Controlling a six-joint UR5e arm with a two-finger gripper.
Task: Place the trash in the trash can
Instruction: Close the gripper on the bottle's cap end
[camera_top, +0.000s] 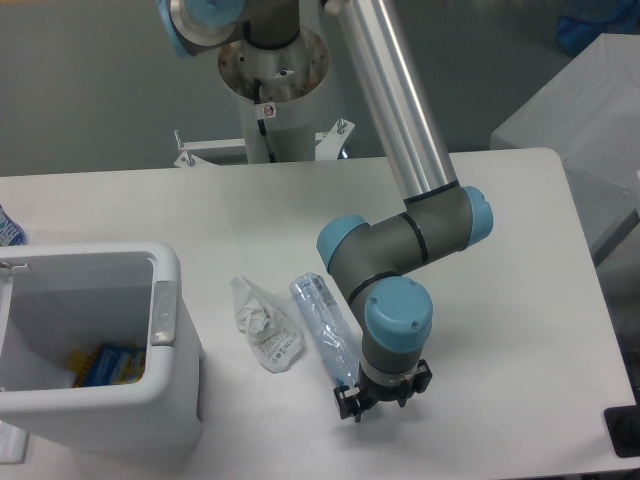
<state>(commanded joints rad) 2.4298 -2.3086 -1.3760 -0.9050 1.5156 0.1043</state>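
Camera view from above the table: the crushed bottle (325, 327) lies flat on the white table (520, 300), its long axis running from about 11 o'clock to 5 o'clock. The upper end, at 11 o'clock, shows the bluish label; the lower end, at 5 o'clock, runs right up to the gripper (381, 399) and is partly hidden behind it, so which end carries the cap cannot be told. Just beside the bottle, at its 9 o'clock, sits the crumpled wrapper (265, 325), a clear-white piece whose longer side also runs roughly 11 to 5 o'clock. The two pieces lie close together, but whether they touch is not clear.

The gripper hangs low over the table at the bottle's 5 o'clock end, pointing straight down, with the arm's (400, 130) blue-capped wrist right above it. Its dark fingers are small and show below the wrist, spread and not pinching the bottle.

The trash can (165, 262) stands at 9 o'clock from the wrapper, well apart from the gripper, at the left edge of the table. It is upright and open at the top, with a small grey panel on the side facing the wrapper. Inside it, at the bottom, lies a blue and yellow package (108, 363).
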